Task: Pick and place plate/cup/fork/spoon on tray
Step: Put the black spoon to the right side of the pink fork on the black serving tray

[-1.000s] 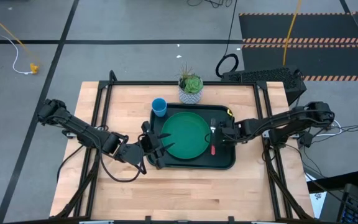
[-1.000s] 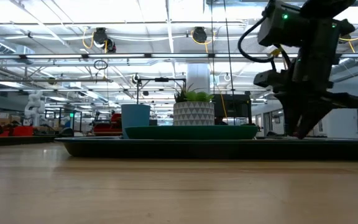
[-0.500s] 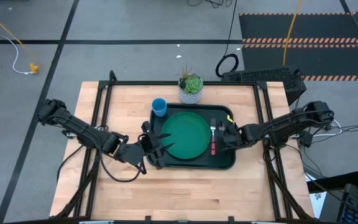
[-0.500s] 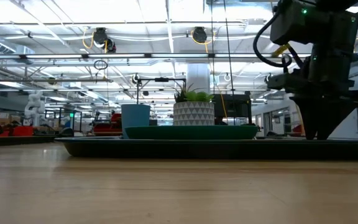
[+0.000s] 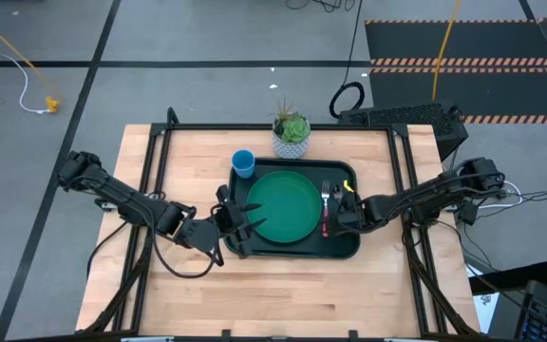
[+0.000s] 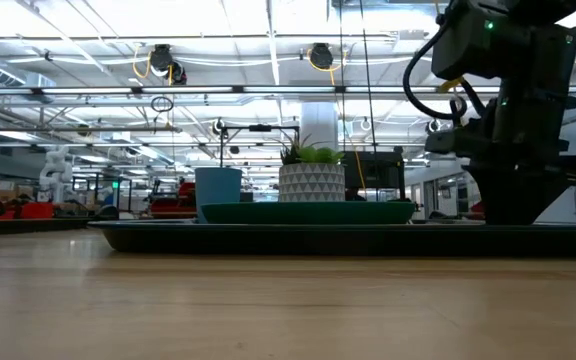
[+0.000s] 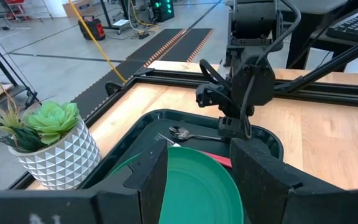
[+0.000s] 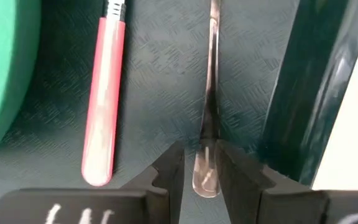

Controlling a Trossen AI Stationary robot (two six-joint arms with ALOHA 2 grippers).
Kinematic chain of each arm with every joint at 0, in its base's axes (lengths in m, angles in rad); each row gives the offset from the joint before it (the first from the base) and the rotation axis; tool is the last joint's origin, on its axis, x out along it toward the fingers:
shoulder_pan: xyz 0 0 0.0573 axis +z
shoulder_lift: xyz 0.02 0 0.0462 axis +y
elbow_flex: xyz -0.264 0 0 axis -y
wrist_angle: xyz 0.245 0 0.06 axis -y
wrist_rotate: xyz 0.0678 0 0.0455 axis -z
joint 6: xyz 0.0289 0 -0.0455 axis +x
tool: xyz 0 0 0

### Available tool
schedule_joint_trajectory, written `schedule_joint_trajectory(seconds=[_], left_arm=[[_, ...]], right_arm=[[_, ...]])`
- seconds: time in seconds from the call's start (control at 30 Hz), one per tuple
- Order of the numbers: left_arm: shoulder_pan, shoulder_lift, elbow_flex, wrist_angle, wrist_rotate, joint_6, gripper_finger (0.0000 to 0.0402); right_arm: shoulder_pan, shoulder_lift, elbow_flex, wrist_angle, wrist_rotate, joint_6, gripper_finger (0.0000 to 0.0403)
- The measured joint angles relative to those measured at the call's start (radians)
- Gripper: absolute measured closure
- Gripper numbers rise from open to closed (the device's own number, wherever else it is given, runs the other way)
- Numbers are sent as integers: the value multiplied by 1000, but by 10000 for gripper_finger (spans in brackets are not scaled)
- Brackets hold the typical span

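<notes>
**Spoon about to be grasped on the tray, cup on the tray too**

Down low over the right strip of the tray, right tool with fingers straddling the handle end of the spoon. Spoon lying flat on the ribbed tray floor, parallel to the fork and between it and the tray's right rim. Narrow gaps showing on either side of the handle, so apparently not yet grasped. Plate flat in the middle of the tray, fork just beside its right edge. Cup upright on the tray, in its far-left corner, near a potted plant. Left tool at the tray's left edge beside the plate, fingers spread and grasping nothing.

Judged step: reaching to grasp the spoon. Plate, fork and spoon all on the tray, cup as well.

Next move, as a judgement: closing of the right tool on the spoon's handle without dragging it
</notes>
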Motion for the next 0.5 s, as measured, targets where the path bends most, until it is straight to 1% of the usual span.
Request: schedule_joint_trajectory(seconds=[0.5], left_arm=[[0,0,0,0,0,0,224]], right_arm=[[1,18,1,54,2,-6,319]])
